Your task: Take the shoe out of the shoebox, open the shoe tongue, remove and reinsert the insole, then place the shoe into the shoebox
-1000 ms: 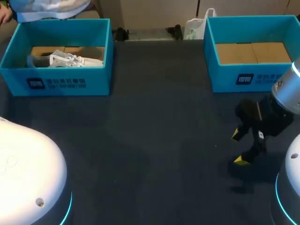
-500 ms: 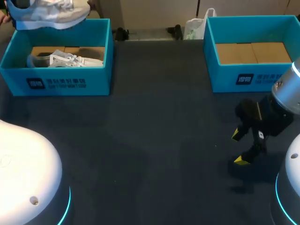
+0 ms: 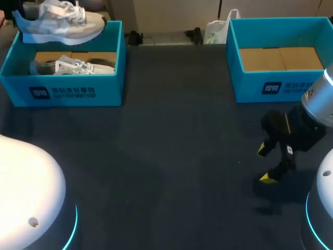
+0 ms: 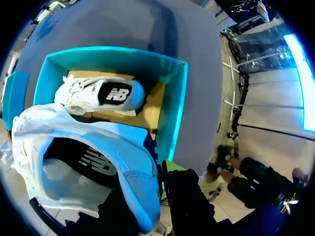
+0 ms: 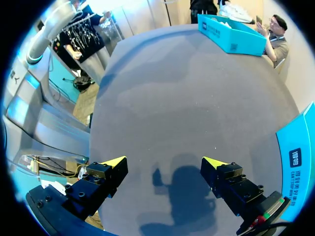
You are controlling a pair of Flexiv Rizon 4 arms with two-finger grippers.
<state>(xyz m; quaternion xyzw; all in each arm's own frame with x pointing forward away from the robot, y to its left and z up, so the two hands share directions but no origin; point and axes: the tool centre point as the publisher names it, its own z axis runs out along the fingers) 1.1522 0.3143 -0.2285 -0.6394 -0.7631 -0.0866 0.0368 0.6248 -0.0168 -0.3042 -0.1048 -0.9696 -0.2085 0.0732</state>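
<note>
A white sneaker [image 3: 60, 23] hangs in the air over the far wall of the left teal shoebox [image 3: 62, 91]. In the left wrist view my left gripper [image 4: 158, 173] is shut on the heel end of this sneaker [image 4: 83, 157]; one yellow fingertip [image 4: 172, 166] shows beside it, the other is hidden by the shoe. A second white sneaker [image 3: 73, 66] stands upright inside that box [image 4: 174, 105]. My right gripper [image 3: 268, 164] stands open well above the table at the right, with nothing between its fingers [image 5: 165, 167].
A second teal shoebox [image 3: 270, 88] with only its cardboard floor showing stands at the back right, just beyond my right gripper; its wall [image 5: 300, 157] is beside the right finger. Dark table [image 3: 171, 156] lies between the two boxes.
The held sneaker has come from the far edge of the head view fully into sight above the left box. My right arm has not moved.
</note>
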